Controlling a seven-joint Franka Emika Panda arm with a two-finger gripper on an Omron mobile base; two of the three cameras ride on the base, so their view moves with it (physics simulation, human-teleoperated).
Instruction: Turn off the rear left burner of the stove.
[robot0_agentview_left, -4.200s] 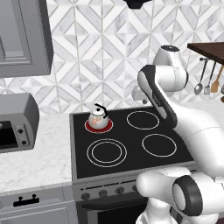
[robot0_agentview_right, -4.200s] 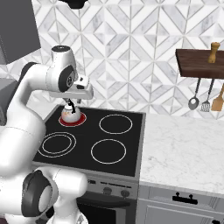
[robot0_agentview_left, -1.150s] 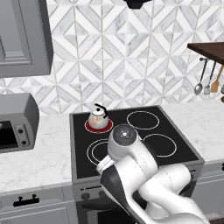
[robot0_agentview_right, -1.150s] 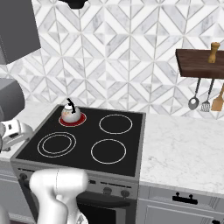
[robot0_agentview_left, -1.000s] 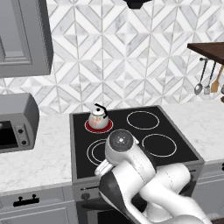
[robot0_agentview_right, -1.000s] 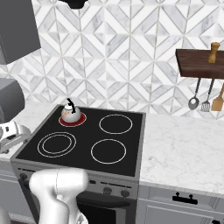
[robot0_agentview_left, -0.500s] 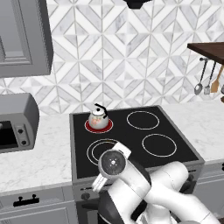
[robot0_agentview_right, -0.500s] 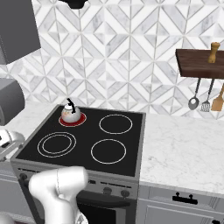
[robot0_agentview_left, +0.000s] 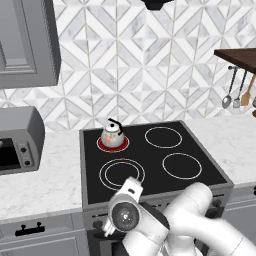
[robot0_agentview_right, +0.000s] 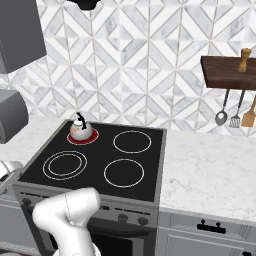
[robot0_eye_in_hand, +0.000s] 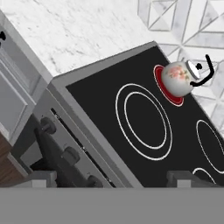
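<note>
The stove (robot0_agentview_left: 150, 165) is a black glass cooktop with a grey front panel. Its rear left burner (robot0_agentview_left: 103, 145) glows red under a small floral kettle (robot0_agentview_left: 111, 134); the right base view also shows the burner (robot0_agentview_right: 91, 137). In the hand view the red burner (robot0_eye_in_hand: 162, 92) lies at the upper right and dark knobs (robot0_eye_in_hand: 48, 125) line the front panel at the lower left. My gripper (robot0_eye_in_hand: 113, 179) is open, its fingertips (robot0_eye_in_hand: 41, 177) hovering apart off the stove's front left corner, holding nothing. My arm's wrist (robot0_agentview_left: 125, 215) hangs low in front of the panel.
The kettle (robot0_eye_in_hand: 179, 78) covers most of the red zone. A large double-ring burner (robot0_eye_in_hand: 143, 120) lies in front of it. A grey toaster oven (robot0_agentview_left: 17, 140) stands on the marble counter (robot0_agentview_left: 45, 175) to the left. Utensils (robot0_agentview_left: 235, 95) hang under a wooden shelf at the right.
My arm has swung from above the cooktop down to the stove's front. Over the last second the wrist sank lower and further left. The gripper stayed open.
</note>
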